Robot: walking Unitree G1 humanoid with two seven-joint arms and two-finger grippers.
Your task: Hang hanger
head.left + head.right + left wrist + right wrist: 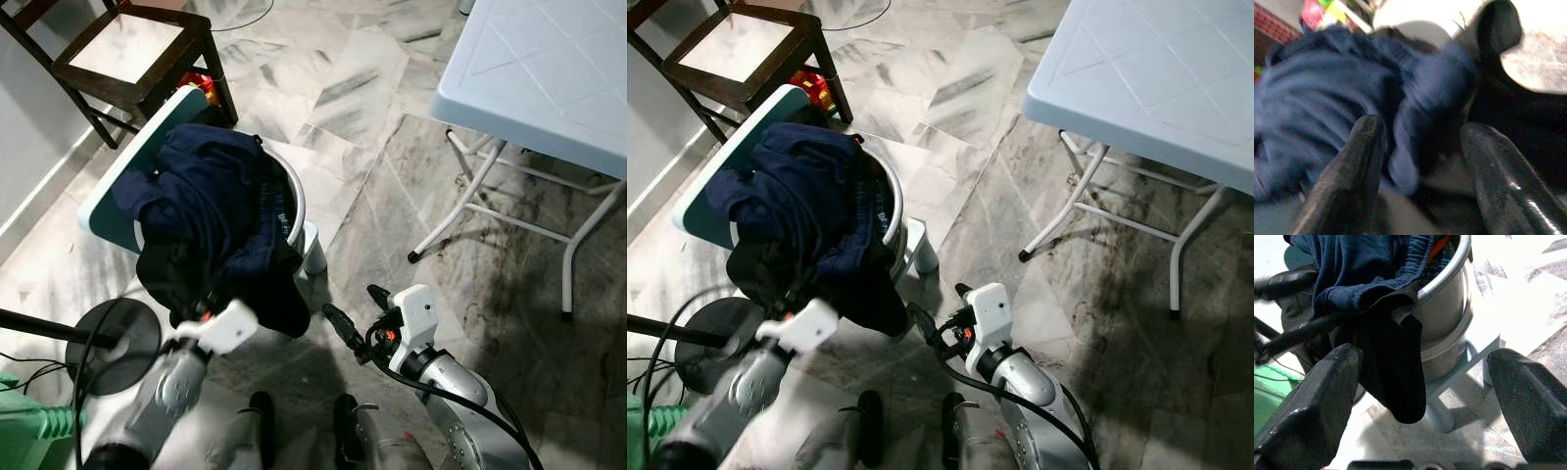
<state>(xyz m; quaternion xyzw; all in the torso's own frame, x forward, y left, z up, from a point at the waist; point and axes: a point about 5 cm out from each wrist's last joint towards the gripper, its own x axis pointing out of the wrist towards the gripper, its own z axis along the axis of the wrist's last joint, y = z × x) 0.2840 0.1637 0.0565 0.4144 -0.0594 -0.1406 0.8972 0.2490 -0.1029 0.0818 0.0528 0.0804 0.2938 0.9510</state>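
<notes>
Reaching into a heap of dark navy clothes (211, 196), the left hand (1418, 161) has its two black fingers apart with the cloth just ahead of them, closed on nothing. No hanger can be made out; an orange bit (1439, 244) shows among the folds inside the bucket, and whether that belongs to one I cannot tell, so its direction and long axis cannot be read. The clothes are piled in a round silver metal bucket (1449, 308) and spill over its near rim, a black piece hanging down the front; the pile probably covers whatever the robot is after, which would explain the left hand digging there. The bucket stands on a pale teal plastic stool (113, 201) on the marbled floor (372, 117).

To the right and nearer, the right hand (355, 313) hovers low beside the bucket, fingers wide apart and empty, seemingly in reserve. Far left stands a dark wooden chair (127, 49); far right, a white plastic folding counter (549, 78). Near left lies a black round stand base (113, 343).
</notes>
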